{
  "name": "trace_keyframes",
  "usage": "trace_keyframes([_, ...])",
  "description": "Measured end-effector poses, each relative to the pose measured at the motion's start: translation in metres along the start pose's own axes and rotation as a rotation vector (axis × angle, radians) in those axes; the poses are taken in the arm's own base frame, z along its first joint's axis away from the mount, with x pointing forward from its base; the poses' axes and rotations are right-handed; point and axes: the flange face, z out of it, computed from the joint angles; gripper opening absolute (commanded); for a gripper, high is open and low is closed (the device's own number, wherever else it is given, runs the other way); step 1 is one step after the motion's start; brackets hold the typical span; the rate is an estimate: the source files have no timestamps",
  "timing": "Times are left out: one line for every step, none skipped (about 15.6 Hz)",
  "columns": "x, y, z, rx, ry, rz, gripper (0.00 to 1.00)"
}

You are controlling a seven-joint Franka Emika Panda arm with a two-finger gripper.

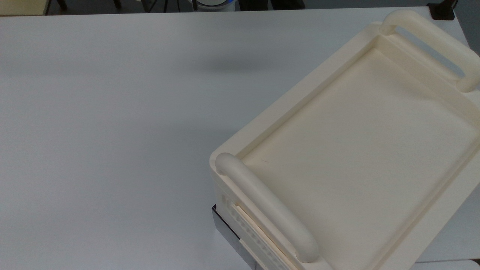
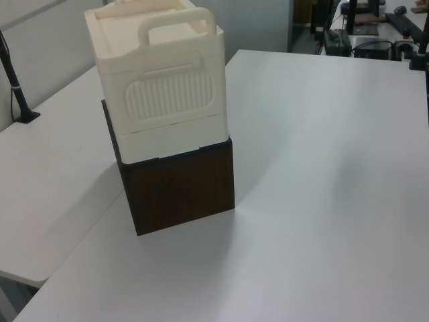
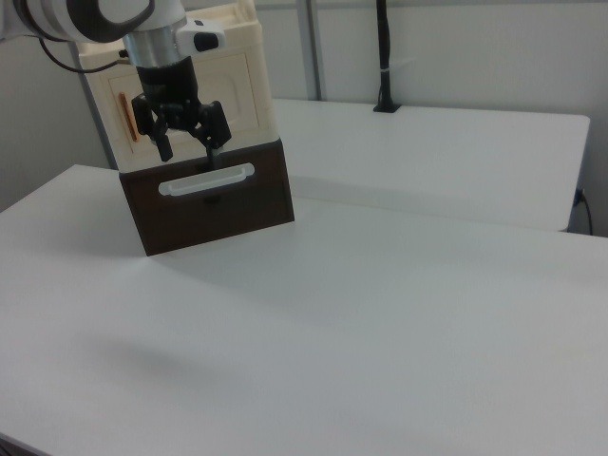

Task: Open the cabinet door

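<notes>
Plainly, the door point(image 3: 190, 100) sits shut on the cabinet point(image 3: 171, 85) at the right view's far left, orange handle point(image 3: 124, 116) untouched. The gripper point(image 3: 190, 144) hangs before it, fingers spread, empty. Grasping and swinging remain.

Even, diffuse overhead light; matte white tabletop point(image 1: 112, 131) shows soft blurry shadows, mild glare. Dark brown wooden box base point(image 2: 181, 191) underexposed; all views slightly soft.
</notes>
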Motion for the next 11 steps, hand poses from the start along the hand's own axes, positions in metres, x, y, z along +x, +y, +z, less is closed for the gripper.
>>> trace_keyframes([0.0001,-0.0013,0.0000,0.000,0.000,-0.001,1.00])
trace_keyframes([0.0002,-0.0017,0.0002,0.000,0.000,-0.001,1.00])
trace_keyframes([0.0003,-0.0028,0.0006,0.000,-0.001,-0.003,1.00])
trace_keyframes([0.0004,-0.0037,0.0009,0.001,-0.002,-0.005,1.00])
trace_keyframes([0.0005,-0.0042,0.0010,0.001,-0.002,-0.006,1.00])
trace_keyframes([0.0005,-0.0043,0.0010,0.001,-0.002,-0.006,1.00])
trace_keyframes([0.0005,-0.0043,0.0010,0.001,-0.002,-0.006,1.00])
trace_keyframes([0.0005,-0.0043,0.0010,0.001,-0.002,-0.006,1.00])
trace_keyframes([0.0005,-0.0043,0.0010,0.001,-0.002,-0.006,1.00])
trace_keyframes([0.0005,-0.0043,0.0010,0.001,-0.002,-0.006,1.00])
trace_keyframes([0.0005,-0.0043,0.0010,0.001,-0.002,-0.006,1.00])
